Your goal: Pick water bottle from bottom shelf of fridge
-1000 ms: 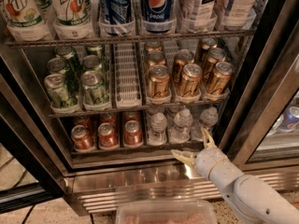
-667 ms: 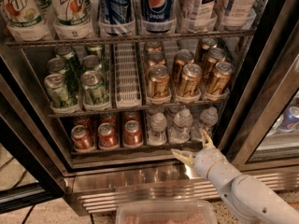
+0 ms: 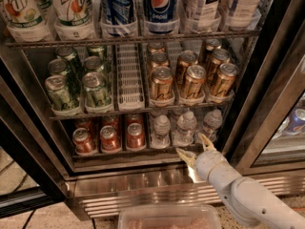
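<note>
Single camera view, set in front of the tall black-framed glass-door display fridge [image 3: 264, 80], higher than its lower racks, facing forward and down into the interior. Close range: the top edge crops the tall plastic soda bottles [image 3: 159, 4], and the bottom edge reaches the shiny louvred steel base [image 3: 143, 194] and a strip of floor. The racks run slightly slanted across the frame. The white robot arm [image 3: 248, 194] enters from the lower right corner, near the lens. Its two-finger gripper [image 3: 191, 145] sits right of centre, fingers spread, at the front edge of the lowest wire-grid bottom shelf [image 3: 119, 152], just before the small clear ribbed water bottles [image 3: 185, 128].
</note>
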Robot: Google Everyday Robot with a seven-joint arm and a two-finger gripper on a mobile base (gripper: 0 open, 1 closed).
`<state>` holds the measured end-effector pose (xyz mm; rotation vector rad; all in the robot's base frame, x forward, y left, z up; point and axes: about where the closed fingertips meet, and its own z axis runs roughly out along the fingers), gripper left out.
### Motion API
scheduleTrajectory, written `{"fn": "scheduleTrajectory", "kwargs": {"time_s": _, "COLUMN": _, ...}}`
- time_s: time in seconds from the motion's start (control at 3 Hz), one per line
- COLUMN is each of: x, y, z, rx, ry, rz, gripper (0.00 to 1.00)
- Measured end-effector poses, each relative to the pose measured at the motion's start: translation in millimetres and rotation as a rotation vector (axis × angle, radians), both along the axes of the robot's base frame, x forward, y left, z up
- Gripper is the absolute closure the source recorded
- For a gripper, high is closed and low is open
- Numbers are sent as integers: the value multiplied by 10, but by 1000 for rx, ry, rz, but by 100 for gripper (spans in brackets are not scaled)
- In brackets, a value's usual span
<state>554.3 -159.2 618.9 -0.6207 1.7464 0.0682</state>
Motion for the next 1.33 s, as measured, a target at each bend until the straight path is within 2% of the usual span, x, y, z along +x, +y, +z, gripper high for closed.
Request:
{"fn": "scheduleTrajectory", "kwargs": {"time_s": 0.67, "x": 207, "y": 70, "z": 11, "rx": 2, "ry": -49, "rz": -8, "gripper": 43}}
{"fn": "scheduleTrajectory", "kwargs": {"time_s": 1.33, "x": 373, "y": 86, "z": 1, "rx": 1, "ry": -100, "rz": -39, "gripper": 41}}
